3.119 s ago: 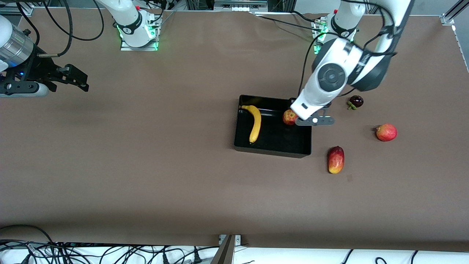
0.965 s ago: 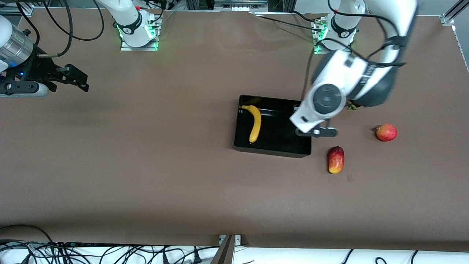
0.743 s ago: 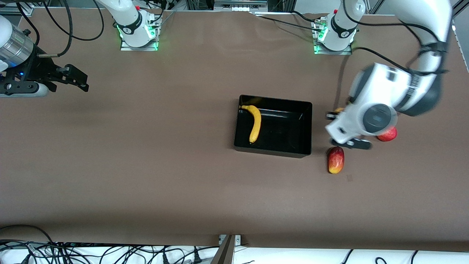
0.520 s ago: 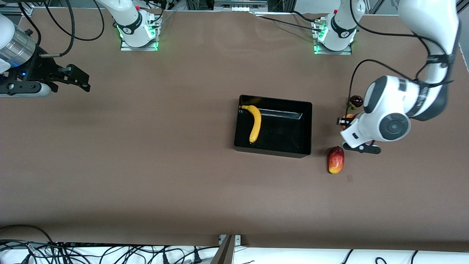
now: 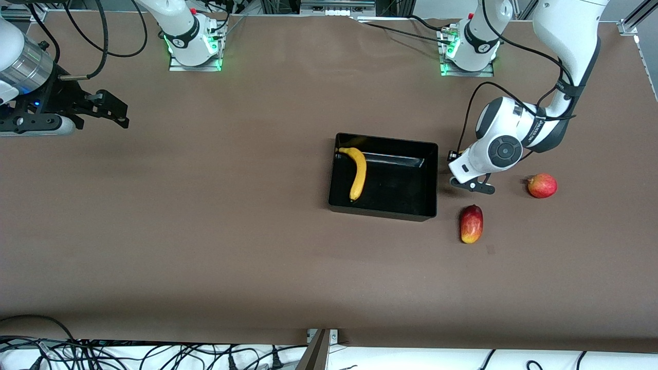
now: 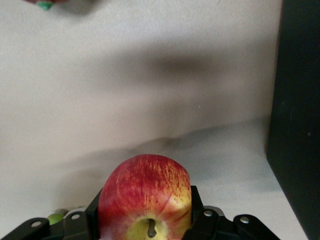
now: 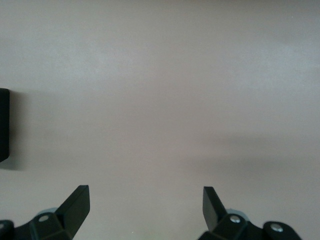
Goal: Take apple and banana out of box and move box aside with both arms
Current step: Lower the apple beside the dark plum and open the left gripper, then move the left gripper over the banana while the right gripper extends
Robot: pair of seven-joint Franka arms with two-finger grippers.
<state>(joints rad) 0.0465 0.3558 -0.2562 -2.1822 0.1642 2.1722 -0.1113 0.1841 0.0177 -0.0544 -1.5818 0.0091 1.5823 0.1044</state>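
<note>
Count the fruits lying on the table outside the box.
2: a mango-like fruit beside the box's corner, and a round red fruit toward the left arm's end. The left gripper holds the apple; its arm may hide more.

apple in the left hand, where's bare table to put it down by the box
Bare table lies under the left hand gripping the apple, between the box and the pink-red fruit. Nearer the camera the mango-like fruit crowds it. Right hand waits open.
</note>
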